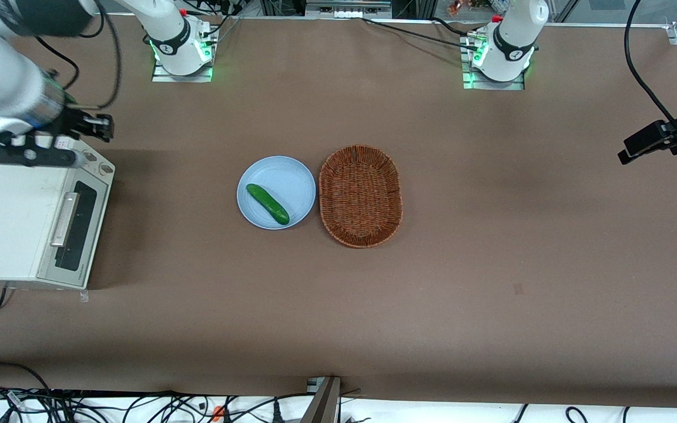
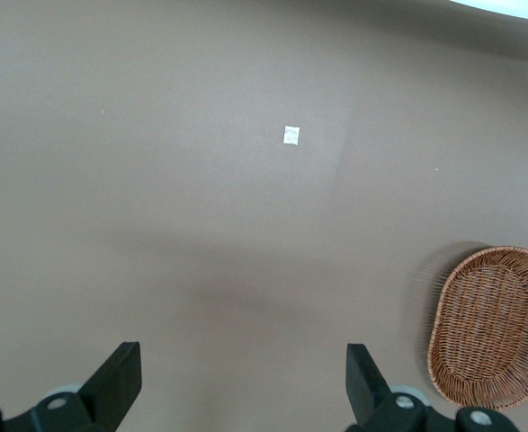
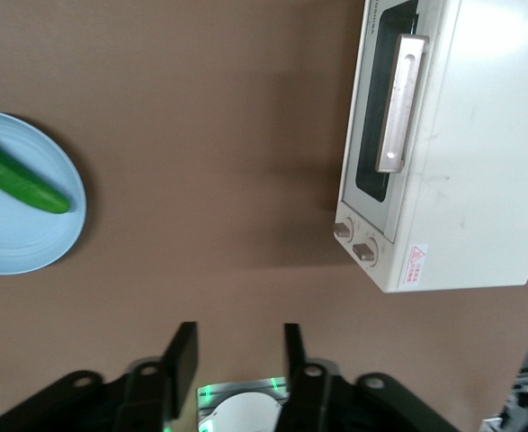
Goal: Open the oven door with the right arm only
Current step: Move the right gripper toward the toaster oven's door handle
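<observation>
— Brown table (image 1: 491,282) all over; what do you count on it?

— I count one cream-white toaster oven (image 1: 6,226) at the working arm's end, one pale blue plate (image 1: 291,176) with one green cucumber (image 1: 267,204) on it, and one woven wicker basket (image 1: 360,195) just beside the plate, toward the parked arm's end.

— And the oven door?

— One oven door (image 1: 77,226), shut flat against the oven, with one long silver bar handle (image 1: 64,219) across its dark glass. Two knobs (image 3: 353,240) sit on the strip next to it.

— Where is the right arm?

— I see the right arm (image 1: 3,88) above the oven's edge farther from the front camera, with the gripper (image 1: 106,128) hanging over the table next to the knob end. Its two fingers (image 3: 182,355) stand apart with bare table between them; I hold nothing.

— What differs between views?

— My wrist view shows both knobs and a red warning sticker (image 3: 417,259) on the oven top, which the front view hardly shows. The front view alone shows the basket together with the oven. The left wrist view shows only the basket and a small white scrap (image 2: 290,135) on the table.
</observation>
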You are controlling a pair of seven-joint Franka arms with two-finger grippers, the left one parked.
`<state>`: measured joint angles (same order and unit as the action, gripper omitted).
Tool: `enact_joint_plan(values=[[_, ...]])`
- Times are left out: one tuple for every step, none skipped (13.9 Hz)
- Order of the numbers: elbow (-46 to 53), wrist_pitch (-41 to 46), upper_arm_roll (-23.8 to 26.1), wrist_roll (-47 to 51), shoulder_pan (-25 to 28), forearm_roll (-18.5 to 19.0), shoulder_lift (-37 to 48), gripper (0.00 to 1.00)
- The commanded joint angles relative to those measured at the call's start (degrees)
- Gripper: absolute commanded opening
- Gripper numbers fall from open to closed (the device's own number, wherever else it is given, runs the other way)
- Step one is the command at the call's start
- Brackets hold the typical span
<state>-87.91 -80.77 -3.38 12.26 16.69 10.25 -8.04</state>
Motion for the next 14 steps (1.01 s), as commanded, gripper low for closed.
enact_joint_plan(values=[[0.99, -1.83, -0.14, 1.19, 1.15, 3.45, -3.29, 0.04], [0.99, -2.1, -0.14, 1.27, 1.67, 5.37, -4.69, 0.0], [1.08, -2.19, -0.14, 1.27, 2.11, 8.09, -6.18, 0.0], [0.99, -2.8, -0.14, 1.01, 2.46, 10.81, -7.42, 0.0], [0.99, -3.68, -0.14, 0.92, 2.47, 12.84, -8.73, 0.0], [0.99, -4.3, -0.14, 0.84, 2.47, 14.69, -10.31, 0.0], [0.99, -4.74, -0.14, 0.84, 2.47, 16.97, -11.98, 0.0], [0.99, -5.7, -0.14, 0.84, 2.47, 19.34, -13.39, 0.0], [0.99, -6.58, -0.14, 0.75, 2.47, 21.8, -15.06, 0.0], [0.99, -7.11, -0.22, 0.75, 2.38, 23.65, -16.47, 0.0], [0.99, -7.46, -0.31, 0.66, 2.38, 25.32, -17.79, 0.0], [0.99, -7.55, -0.31, 0.57, 2.29, 26.65, -18.58, 0.0], [0.81, -8.25, -0.4, 0.57, 1.94, 27.88, -19.29, 0.0], [0.46, -9.13, -0.58, 0.57, 1.68, 28.24, -19.82, 0.0]])
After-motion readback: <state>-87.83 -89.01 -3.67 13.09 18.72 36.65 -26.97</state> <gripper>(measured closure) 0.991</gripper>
